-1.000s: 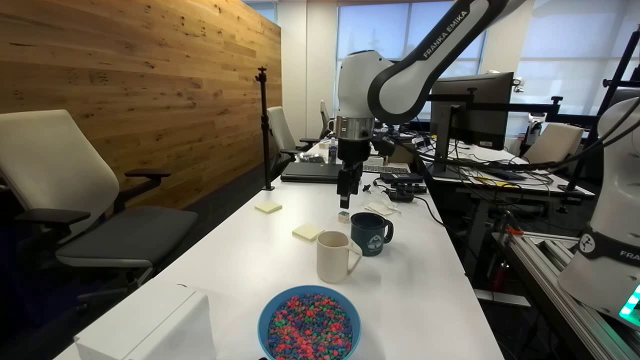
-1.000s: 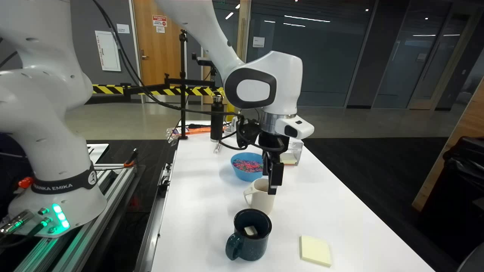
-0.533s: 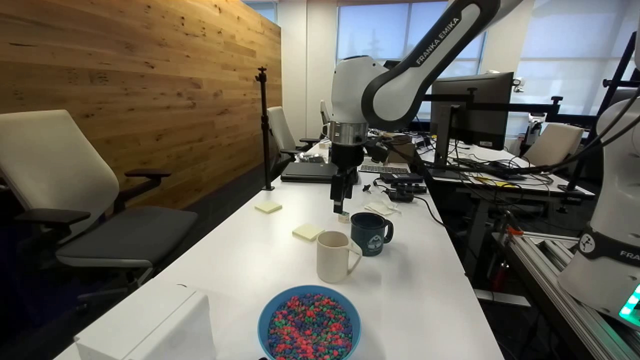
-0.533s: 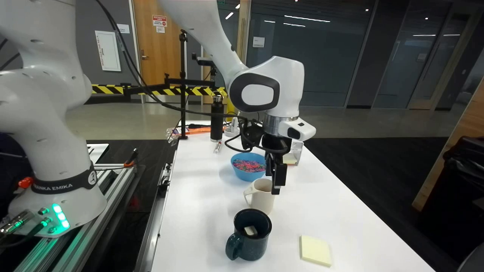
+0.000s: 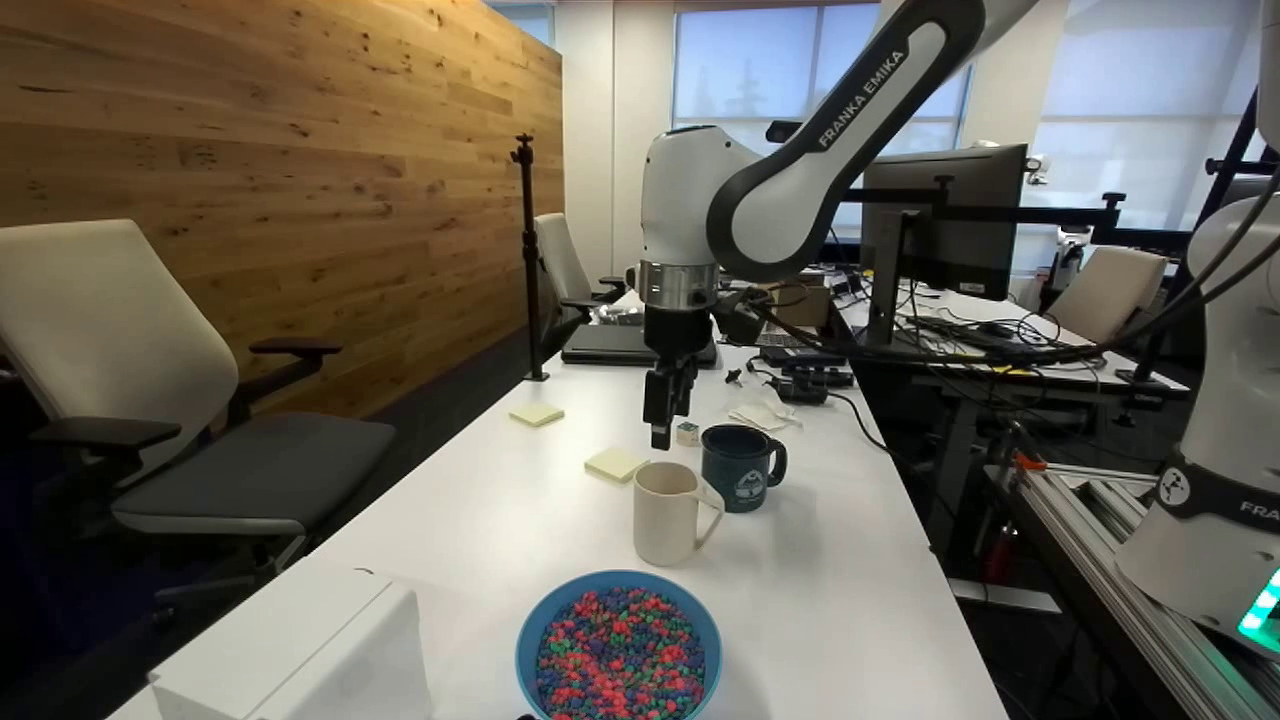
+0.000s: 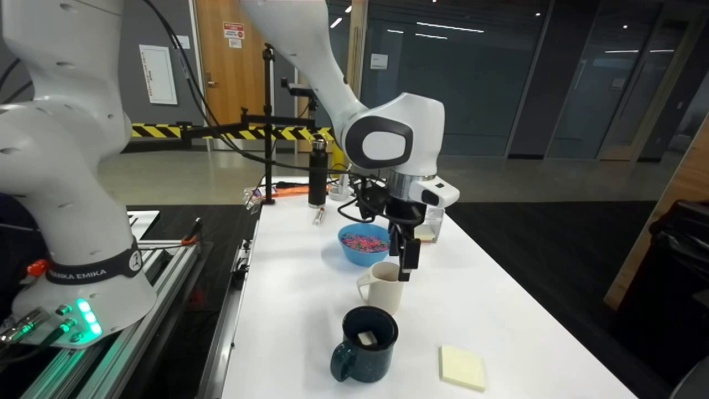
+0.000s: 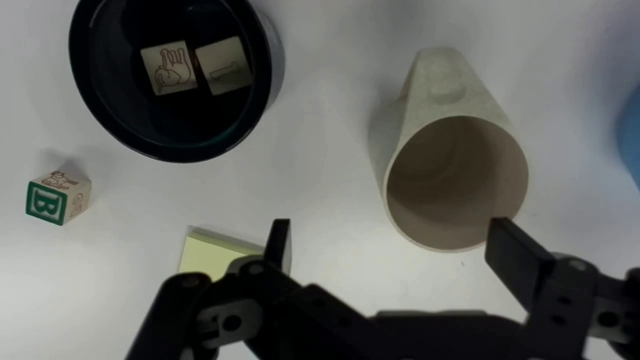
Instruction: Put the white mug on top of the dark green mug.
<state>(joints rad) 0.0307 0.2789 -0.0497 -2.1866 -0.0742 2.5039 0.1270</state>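
In the wrist view, from the left, a loose block (image 7: 59, 200) lies on the desk (image 7: 325, 150), near the green mug (image 7: 185, 151), which stands upright with nothing stacked on it and two blocks (image 7: 169, 68) inside. Next come a yellow pad (image 7: 202, 255) and the tool (image 7: 389, 230), its fingers (image 7: 517, 260) spread wide, holding nothing. The white mug (image 7: 452, 155) stands upright on the desk, between the green mug and the bowl (image 7: 631, 135), apart from both.

The task looks to be at the reaching stage: none of the stacking is done. What is left, as I judge it, is to grip the white mug, lift it, carry it across and set it on the green mug's rim.

The spread shows plainly only in the wrist view; in both exterior views the fingers overlap. In an exterior view, a second pad (image 5: 537, 414) lies at the left, outside the wrist view; further right, desk shows between the tool and the white mug's rim, so they look apart, though from the wrist one finger covers a bit of that rim. Then come the green mug's print (image 5: 750, 487) and handle (image 5: 783, 462), both missing from the wrist view. In an exterior view a black bottle (image 6: 317, 177) stands at the desk's far end; right of it, the bowl's colourful bits (image 6: 365, 243) show, where the wrist view has only a slice of blue.
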